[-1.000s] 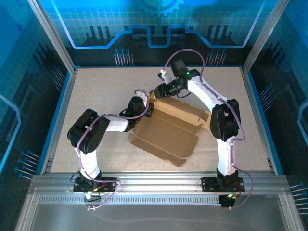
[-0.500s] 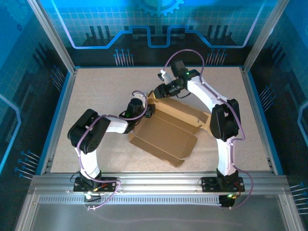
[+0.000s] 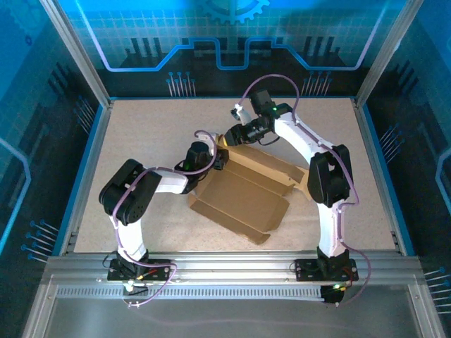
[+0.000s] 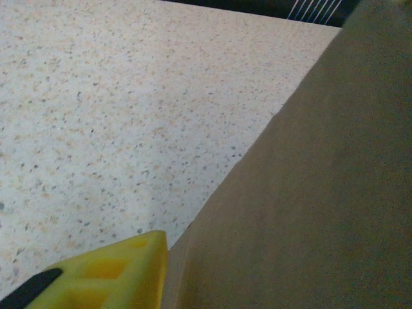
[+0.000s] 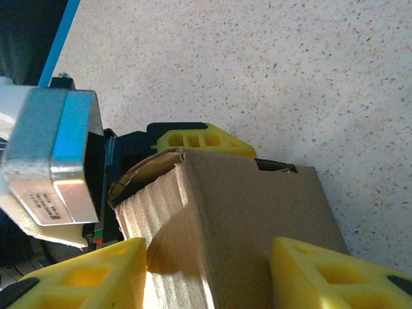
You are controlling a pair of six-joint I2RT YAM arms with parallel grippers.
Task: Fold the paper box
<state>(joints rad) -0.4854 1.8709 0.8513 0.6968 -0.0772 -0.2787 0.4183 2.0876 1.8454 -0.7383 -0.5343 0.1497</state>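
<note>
1. Looking from above, I see the brown corrugated cardboard paper box (image 3: 243, 197) lying half folded in the middle of the beige speckled table (image 3: 141, 141).
2. The right gripper (image 3: 224, 139) is at its far left corner, yellow jaws clamped on the raised cardboard.
3. The left gripper (image 3: 220, 160) is just beside that corner; I cannot tell how its jaws stand.

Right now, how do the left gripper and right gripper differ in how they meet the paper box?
The right gripper grips a raised corner of the paper box, a finger on each side. The left gripper sits beside that corner, one finger next to the cardboard, its grip unclear. The right gripper reaches in from the far side, the left gripper from the left. Both work the same far-left corner.
</note>
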